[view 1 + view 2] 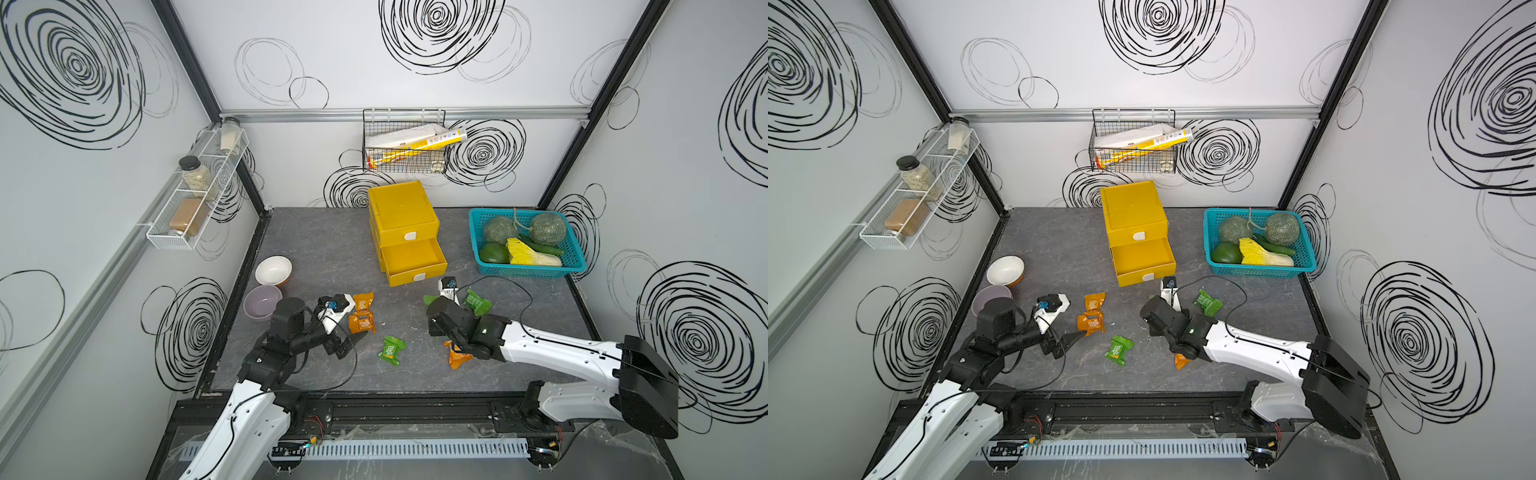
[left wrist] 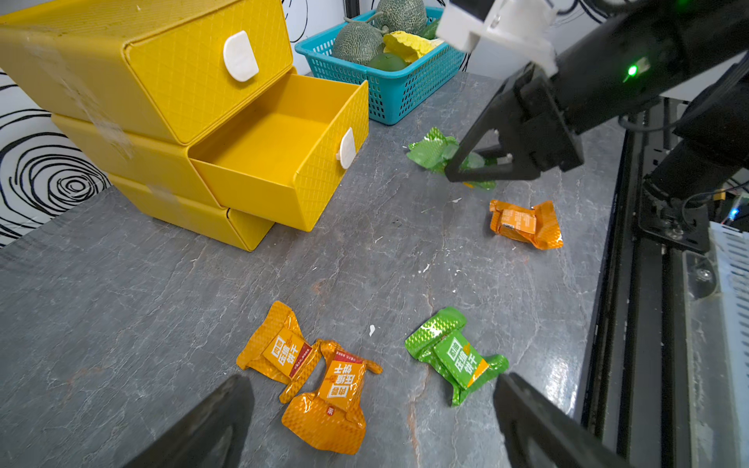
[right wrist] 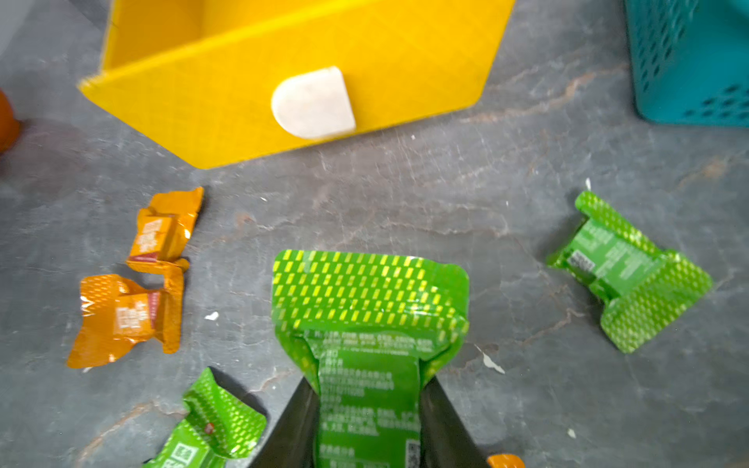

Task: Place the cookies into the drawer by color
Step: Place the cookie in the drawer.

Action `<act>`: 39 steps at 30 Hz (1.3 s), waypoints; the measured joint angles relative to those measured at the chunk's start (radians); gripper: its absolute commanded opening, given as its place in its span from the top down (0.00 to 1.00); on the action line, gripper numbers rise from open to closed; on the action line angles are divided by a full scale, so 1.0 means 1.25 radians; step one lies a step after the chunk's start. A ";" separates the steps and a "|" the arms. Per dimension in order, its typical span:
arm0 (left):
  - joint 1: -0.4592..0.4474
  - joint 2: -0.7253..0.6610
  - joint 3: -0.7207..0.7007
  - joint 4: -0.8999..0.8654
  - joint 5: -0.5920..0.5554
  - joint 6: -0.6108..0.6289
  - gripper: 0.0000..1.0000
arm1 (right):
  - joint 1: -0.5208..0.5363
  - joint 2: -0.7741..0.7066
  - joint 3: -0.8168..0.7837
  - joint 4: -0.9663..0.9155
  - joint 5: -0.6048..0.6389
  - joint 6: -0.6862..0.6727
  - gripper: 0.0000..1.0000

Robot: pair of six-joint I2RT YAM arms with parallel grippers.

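The yellow drawer chest (image 1: 401, 212) stands at the back, its middle drawer (image 1: 413, 257) pulled out and empty. My right gripper (image 3: 367, 389) is shut on a green cookie packet (image 3: 369, 324), held well above the table in front of the open drawer; it also shows in the left wrist view (image 2: 431, 152). My left gripper (image 2: 373, 379) hangs open over two orange cookies (image 2: 283, 352) (image 2: 332, 405), with a green one (image 2: 456, 358) by one finger. Another green cookie (image 1: 478, 302) lies right of the right wrist. An orange cookie (image 1: 457, 357) lies partly under the right arm.
A teal basket (image 1: 532, 272) of melons and vegetables sits at the back right. A white bowl (image 1: 273, 270) and a purple bowl (image 1: 262, 302) stand by the left edge. A wire basket (image 1: 405, 141) hangs on the back wall, a jar rack (image 1: 195, 187) on the left wall.
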State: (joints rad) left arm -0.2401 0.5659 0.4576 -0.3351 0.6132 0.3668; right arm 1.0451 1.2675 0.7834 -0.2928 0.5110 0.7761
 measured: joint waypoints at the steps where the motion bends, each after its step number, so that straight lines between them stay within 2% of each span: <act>1: 0.000 0.000 0.000 0.000 0.002 0.000 0.01 | 0.000 -0.004 0.014 0.001 0.006 -0.014 0.79; 9: 0.001 -0.004 -0.001 0.000 0.008 0.002 0.01 | -0.042 0.035 0.143 0.021 0.013 -0.133 0.79; 18: 0.001 -0.010 -0.001 0.001 0.006 0.001 0.01 | -0.145 0.199 0.298 0.055 -0.065 -0.204 0.79; 25: 0.001 -0.016 -0.003 0.016 -0.010 -0.020 0.01 | -0.159 0.345 0.459 0.060 -0.116 -0.253 0.76; 30: 0.001 -0.023 -0.003 0.025 -0.028 -0.042 0.01 | -0.163 0.420 0.528 0.058 -0.138 -0.269 0.74; 35: 0.001 -0.026 -0.004 0.026 -0.036 -0.049 0.01 | -0.165 0.460 0.543 0.050 -0.150 -0.274 0.65; 39: 0.000 -0.026 -0.004 0.025 -0.036 -0.049 0.01 | -0.165 0.467 0.543 0.042 -0.149 -0.276 0.46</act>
State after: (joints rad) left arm -0.2401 0.5339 0.4530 -0.3035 0.5682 0.3058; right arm 0.8383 1.8507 1.4616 -0.2409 0.3252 0.4313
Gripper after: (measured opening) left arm 0.990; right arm 0.483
